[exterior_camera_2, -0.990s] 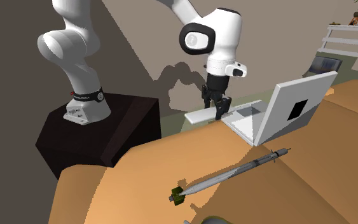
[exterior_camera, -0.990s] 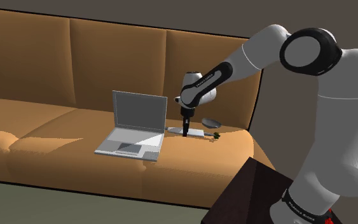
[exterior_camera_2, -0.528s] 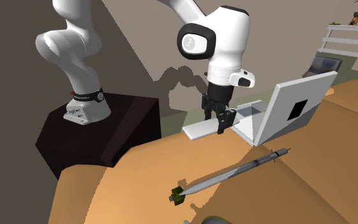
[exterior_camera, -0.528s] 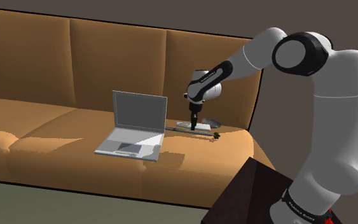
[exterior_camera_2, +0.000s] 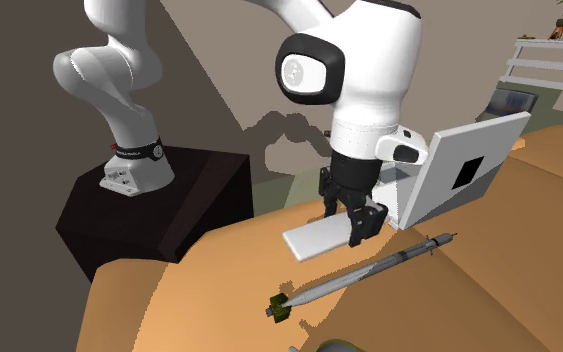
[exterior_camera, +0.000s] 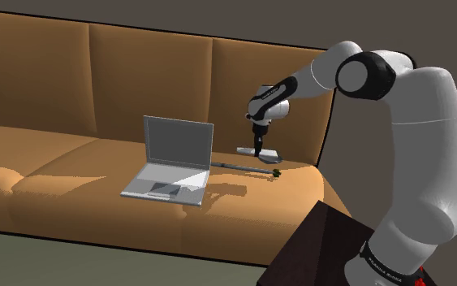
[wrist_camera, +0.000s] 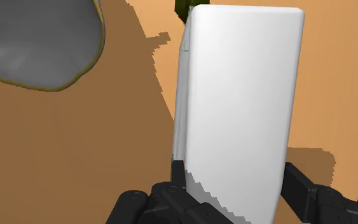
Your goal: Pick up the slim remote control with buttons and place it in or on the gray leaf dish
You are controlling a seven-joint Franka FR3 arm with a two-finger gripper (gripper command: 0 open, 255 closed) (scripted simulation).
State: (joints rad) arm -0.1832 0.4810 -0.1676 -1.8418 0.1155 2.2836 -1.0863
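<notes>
There is one tan-orange upholstered sofa (exterior_camera: pixel 72 162), and it has three back cushions (exterior_camera: pixel 149 77). On its seat lie one open light-grey laptop (exterior_camera: pixel 174 158) and one long slim grey rod with a dark green end (exterior_camera_2: pixel 369 272). There is one plain white flat rectangular remote (wrist_camera: pixel 238 108) and one grey leaf-shaped dish with a yellow-green rim (wrist_camera: pixel 37 44). One white robot arm (exterior_camera: pixel 425 146) carries one black two-finger gripper (exterior_camera_2: pixel 362 228), and there is one dark box stand (exterior_camera_2: pixel 159 215).
</notes>
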